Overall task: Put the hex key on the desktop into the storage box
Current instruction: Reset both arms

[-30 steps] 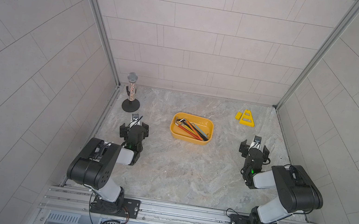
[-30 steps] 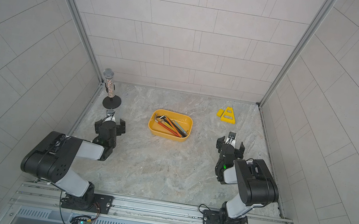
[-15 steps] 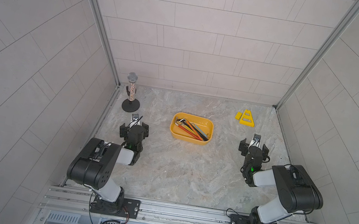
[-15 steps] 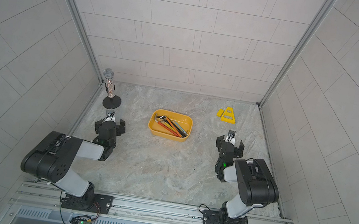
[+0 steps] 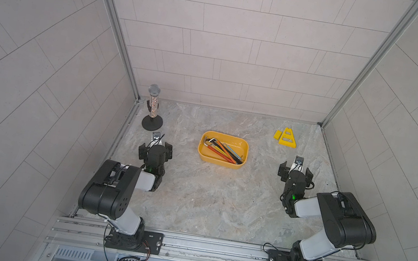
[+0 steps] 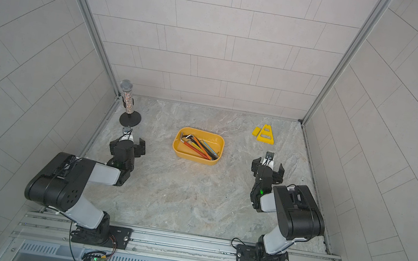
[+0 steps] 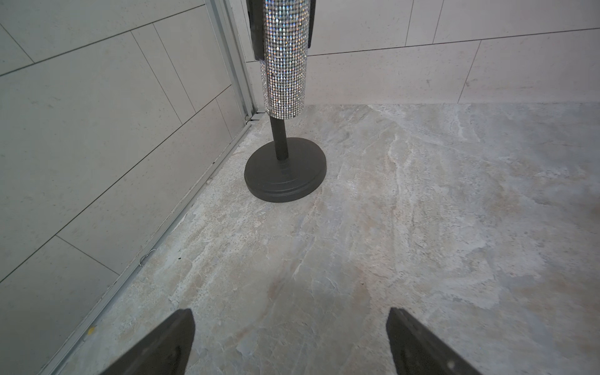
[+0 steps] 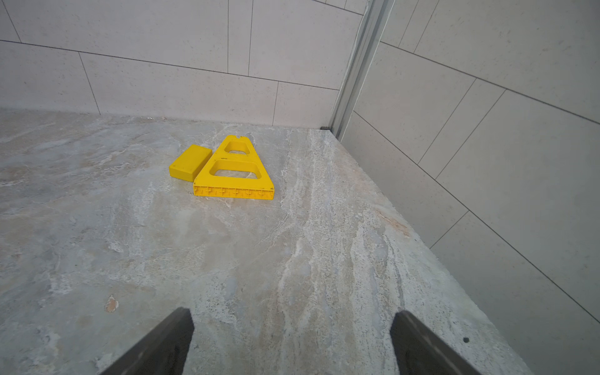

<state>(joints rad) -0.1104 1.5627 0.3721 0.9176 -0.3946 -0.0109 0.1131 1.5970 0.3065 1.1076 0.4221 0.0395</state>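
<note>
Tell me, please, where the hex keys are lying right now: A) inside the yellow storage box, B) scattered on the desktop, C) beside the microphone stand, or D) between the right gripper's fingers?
A: in a top view, the hex keys lie together inside the storage box.

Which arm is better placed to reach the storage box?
Left, marginally: left fingers sit slightly nearer the storage box than right fingers. Both open, empty. Hex keys lie inside; none seen on the desktop.

Layout. The box [image 5: 221, 163] sat at the middle of the desktop [image 5: 219, 203], with hex keys [image 5: 223, 150] lying in it. A microphone stand [image 5: 151, 122] stood at its 10 o'clock and a triangular stand [image 5: 288, 138] at its 2 o'clock. A block [image 5: 277, 134] lay just beside that stand, at its 9 o'clock.
</note>
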